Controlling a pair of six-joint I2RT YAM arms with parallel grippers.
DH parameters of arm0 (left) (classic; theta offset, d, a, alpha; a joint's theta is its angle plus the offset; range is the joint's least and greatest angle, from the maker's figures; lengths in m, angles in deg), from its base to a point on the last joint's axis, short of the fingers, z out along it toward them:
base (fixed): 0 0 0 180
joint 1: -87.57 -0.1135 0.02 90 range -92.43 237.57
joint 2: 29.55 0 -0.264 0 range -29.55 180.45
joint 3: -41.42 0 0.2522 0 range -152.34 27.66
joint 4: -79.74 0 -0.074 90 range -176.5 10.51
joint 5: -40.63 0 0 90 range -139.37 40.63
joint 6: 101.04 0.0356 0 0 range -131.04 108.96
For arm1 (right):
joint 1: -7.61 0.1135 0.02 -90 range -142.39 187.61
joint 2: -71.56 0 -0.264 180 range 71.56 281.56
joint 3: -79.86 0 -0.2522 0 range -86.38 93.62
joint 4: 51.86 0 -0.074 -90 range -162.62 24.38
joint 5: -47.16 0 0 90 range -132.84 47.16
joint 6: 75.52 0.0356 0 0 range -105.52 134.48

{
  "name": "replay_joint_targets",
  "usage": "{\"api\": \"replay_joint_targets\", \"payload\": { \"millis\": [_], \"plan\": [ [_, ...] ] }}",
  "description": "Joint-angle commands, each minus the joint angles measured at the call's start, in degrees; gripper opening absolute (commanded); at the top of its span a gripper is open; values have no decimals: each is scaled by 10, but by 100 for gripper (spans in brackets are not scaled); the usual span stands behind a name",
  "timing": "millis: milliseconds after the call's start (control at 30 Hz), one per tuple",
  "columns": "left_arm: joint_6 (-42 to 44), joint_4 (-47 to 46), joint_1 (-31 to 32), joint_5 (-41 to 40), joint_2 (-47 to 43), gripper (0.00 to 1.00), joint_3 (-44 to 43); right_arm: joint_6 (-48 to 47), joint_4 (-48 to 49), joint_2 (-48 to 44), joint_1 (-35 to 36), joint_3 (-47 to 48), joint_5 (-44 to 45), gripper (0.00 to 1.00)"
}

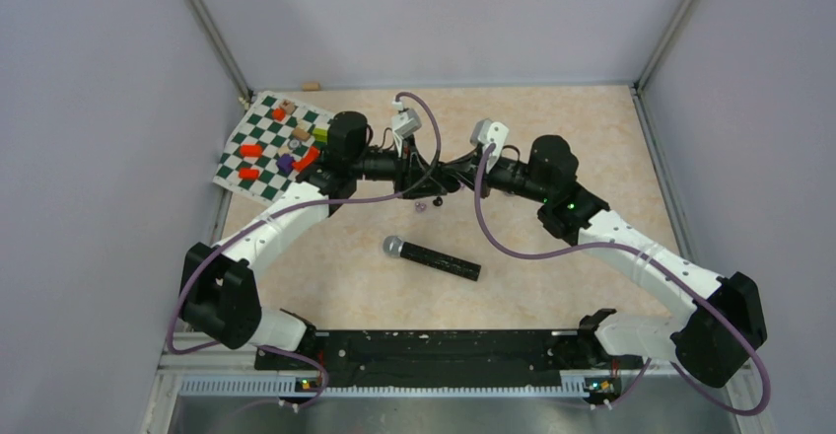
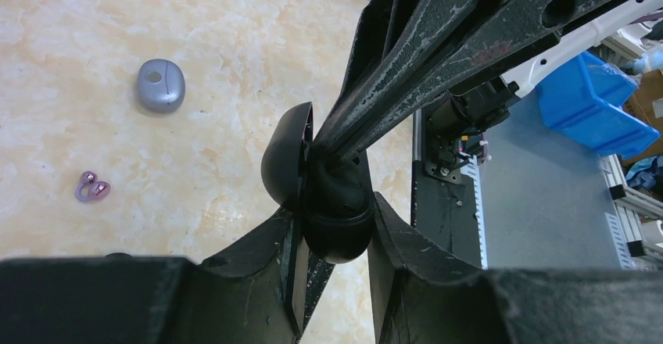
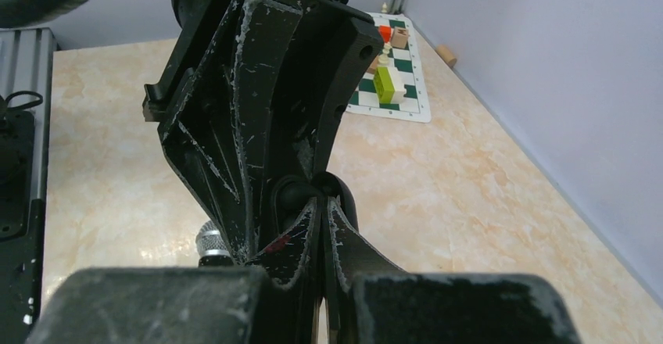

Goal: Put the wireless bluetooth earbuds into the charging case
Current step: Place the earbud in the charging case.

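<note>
A black charging case (image 2: 338, 213) hangs above the table with its lid (image 2: 283, 156) swung open. My left gripper (image 2: 335, 227) is shut on its body. My right gripper (image 3: 322, 203) comes in from the opposite side, shut, its tips pressed together right at the case's open mouth (image 3: 301, 191). Whether anything is pinched between those tips does not show. In the top view both grippers meet at mid-table, left (image 1: 419, 171) and right (image 1: 451, 174). Two purple earbuds (image 2: 92, 188) lie apart on the table. A grey-purple closed case (image 2: 161, 86) sits beyond them.
A black microphone (image 1: 434, 258) with a silver head (image 3: 209, 242) lies on the table in front of the grippers. A green-and-white checkered mat (image 1: 258, 158) with several coloured blocks lies at the far left. Walls enclose the table on three sides.
</note>
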Motion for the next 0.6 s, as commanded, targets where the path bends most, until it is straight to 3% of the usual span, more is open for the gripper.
{"api": "replay_joint_targets", "payload": {
  "millis": [0, 567],
  "plan": [
    [-3, -19, 1, -1, -9, 0, -8, -15, -21, -4, 9, 16, -57, 0],
    [9, -11, -6, -1, -13, 0, -8, 5, -47, -22, -12, 37, -125, 5]
  ]
}}
